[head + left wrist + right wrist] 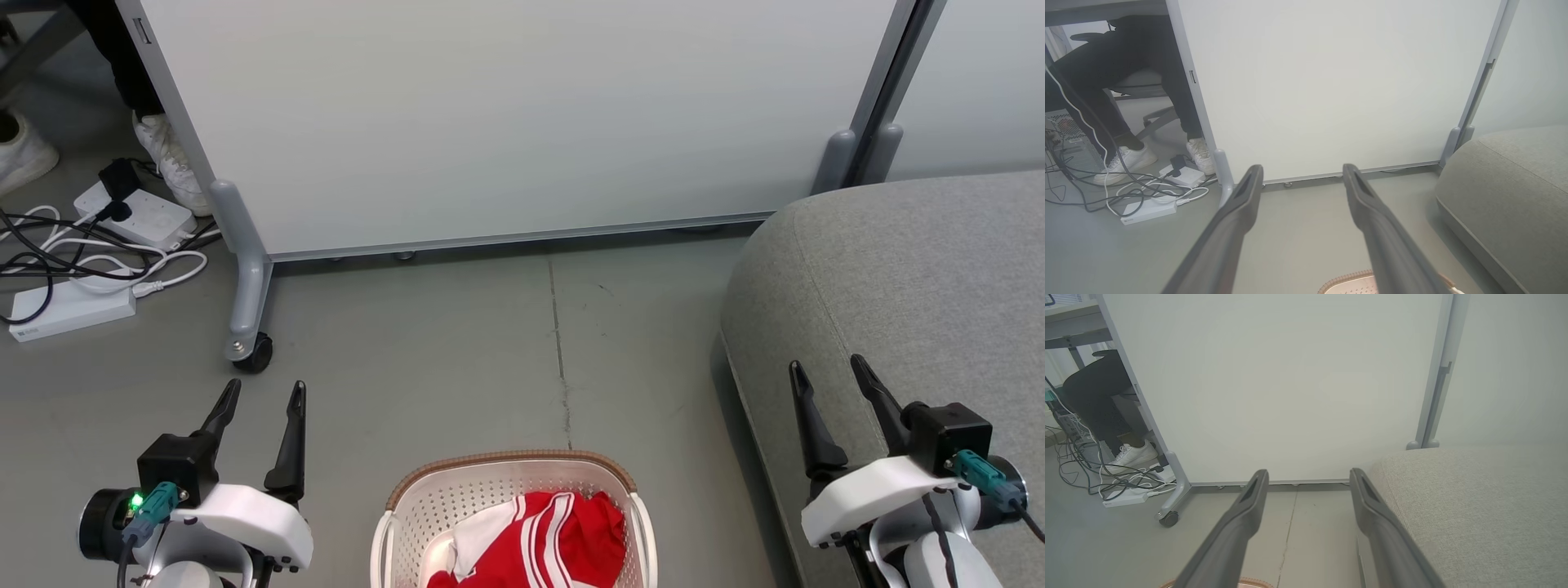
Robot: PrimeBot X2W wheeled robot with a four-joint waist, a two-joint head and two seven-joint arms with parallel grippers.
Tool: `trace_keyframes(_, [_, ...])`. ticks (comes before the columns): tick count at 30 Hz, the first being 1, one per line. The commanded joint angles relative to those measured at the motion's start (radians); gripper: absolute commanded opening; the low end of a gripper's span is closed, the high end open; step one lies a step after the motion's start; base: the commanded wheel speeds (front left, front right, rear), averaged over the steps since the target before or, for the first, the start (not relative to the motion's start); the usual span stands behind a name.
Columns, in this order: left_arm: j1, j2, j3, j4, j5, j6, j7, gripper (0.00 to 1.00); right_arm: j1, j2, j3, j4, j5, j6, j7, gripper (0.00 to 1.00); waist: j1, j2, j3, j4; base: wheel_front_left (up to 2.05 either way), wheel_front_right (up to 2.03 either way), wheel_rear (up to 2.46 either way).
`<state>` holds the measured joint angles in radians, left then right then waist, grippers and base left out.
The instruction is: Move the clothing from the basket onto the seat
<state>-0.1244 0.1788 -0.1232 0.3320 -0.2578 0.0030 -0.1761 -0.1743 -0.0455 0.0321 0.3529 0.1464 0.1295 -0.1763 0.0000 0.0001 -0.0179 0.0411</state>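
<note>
The white perforated basket (pixel 392 523) with a brown rim stands on the floor at the bottom centre of the head view; its rim (pixel 1343 281) peeks into the left wrist view. Red clothing (pixel 547 535) with white stripes lies bunched inside it. The grey seat (pixel 914 269) fills the right side, also seen as the seat (pixel 1515 183) and the seat (pixel 1478 506). My left gripper (pixel 265 392) is open, left of the basket, holding nothing. My right gripper (pixel 826 366) is open over the seat's front edge, empty too.
A white rolling partition (pixel 506 114) on castors (pixel 253 351) stands across the back. Power strips and tangled cables (pixel 90 253) lie on the floor at far left, beside a person's white shoes (pixel 175 163). Grey floor (pixel 490 351) spreads between basket and partition.
</note>
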Motion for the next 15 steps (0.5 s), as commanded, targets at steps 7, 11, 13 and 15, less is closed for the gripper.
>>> trace_keyframes(7, [0.012,0.009,0.000,-0.001,-0.008,0.010,0.007,1.00,-0.001,-0.009,-0.002,0.009,0.020,0.002,-0.012,1.00,0.0000,-0.0001,0.001,-0.004,0.00,0.00,0.00])
trace_keyframes(11, [0.013,0.011,-0.003,-0.002,-0.012,0.014,0.009,1.00,0.001,-0.009,-0.001,0.008,0.015,0.002,-0.007,1.00,0.0000,-0.0001,0.001,-0.005,0.00,0.00,0.00])
trace_keyframes(13, [0.013,0.011,-0.005,-0.003,-0.015,0.016,0.010,1.00,0.004,-0.009,-0.002,0.005,0.015,0.002,-0.003,1.00,0.0000,-0.0001,0.002,-0.005,0.00,0.00,0.00])
trace_keyframes(15, [0.013,0.013,-0.007,-0.003,-0.013,0.018,0.011,1.00,0.005,-0.009,-0.003,0.002,0.014,0.002,-0.002,1.00,0.0000,-0.0001,0.003,-0.004,0.00,0.00,0.00])
